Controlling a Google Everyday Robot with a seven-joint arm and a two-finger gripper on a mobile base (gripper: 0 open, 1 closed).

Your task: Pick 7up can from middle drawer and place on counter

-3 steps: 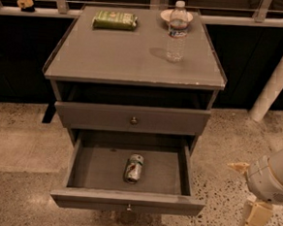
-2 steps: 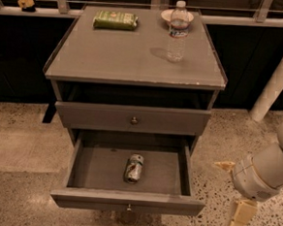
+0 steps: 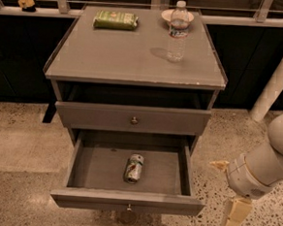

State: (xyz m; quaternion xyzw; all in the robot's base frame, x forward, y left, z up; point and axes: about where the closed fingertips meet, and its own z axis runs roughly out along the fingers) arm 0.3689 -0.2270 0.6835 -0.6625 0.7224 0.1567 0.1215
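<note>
Reaching in from the lower right of the frame, the robot's pale arm (image 3: 270, 160) slants down and to the left, its rounded wrist ending beside the right-hand corner of the open middle drawer (image 3: 98, 169). The pincer (image 3: 227, 190) hangs there over the speckled floor (image 3: 18, 140), outside the drawer and apart from it. Its jaws stand wide: one cream finger (image 3: 234, 216) points downward toward the bottom edge of the frame, while the tip of the other (image 3: 220, 164) shows higher up, and nothing sits between them.

The 7up can (image 3: 134, 168) lies on its side on the drawer's floor, about midway across and toward the front, its shiny end facing the lower edge of the frame. It is well to the left of the pincer and untouched. The drawer is pulled fully out, its flat front and small knob (image 3: 128, 209) sitting low in the centre of the frame.

Above it, the upper drawer (image 3: 92, 115) is closed, with its round knob (image 3: 134, 120) at the centre.

The desk (image 3: 116, 52) fills the upper middle of the frame. A clear water bottle (image 3: 178, 32) stands upright near its upper right corner, with a small plate (image 3: 166, 14) just behind it. A green packet (image 3: 115, 20) lies flat toward the upper left. A white post (image 3: 280, 76) leans at the right edge of the frame.
</note>
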